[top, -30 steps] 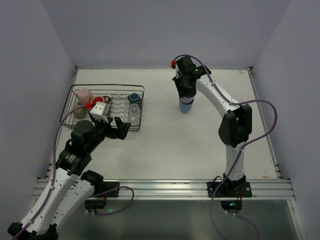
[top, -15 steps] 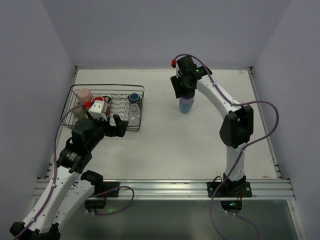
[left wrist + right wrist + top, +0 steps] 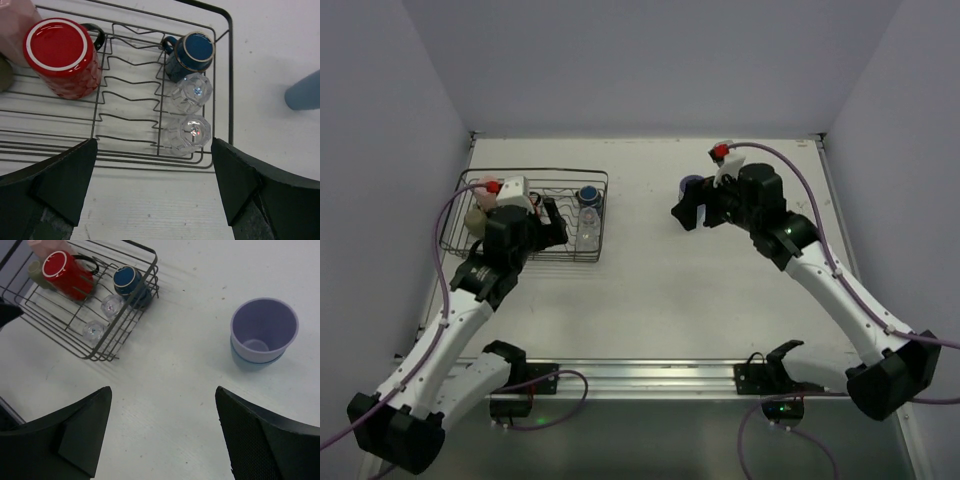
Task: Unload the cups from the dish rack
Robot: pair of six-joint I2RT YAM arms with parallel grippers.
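Note:
The dish rack (image 3: 550,172) is a black wire basket at the left of the table. In the left wrist view its rim (image 3: 231,90) encloses an upturned red mug (image 3: 61,56), a small blue cup (image 3: 192,50), a pink cup (image 3: 15,25) and an olive mug (image 3: 4,75) at the edge. My left gripper (image 3: 153,165) hangs open over the rack's near right corner, holding nothing. The lavender tumbler (image 3: 264,330) stands upright on the table, nested in a light blue cup (image 3: 250,360). My right gripper (image 3: 162,395) is open and empty, drawn back from the tumbler (image 3: 691,184).
Two clear glasses (image 3: 190,92) (image 3: 187,131) sit upside down in the rack beside the blue cup. Wavy dividers (image 3: 127,100) fill the rack's middle. White table (image 3: 650,290) lies between rack and tumbler. Walls close in the left, back and right.
My right gripper opened, let go of the lavender tumbler and pulled back toward the near right. My left arm moved forward over the rack, still open.

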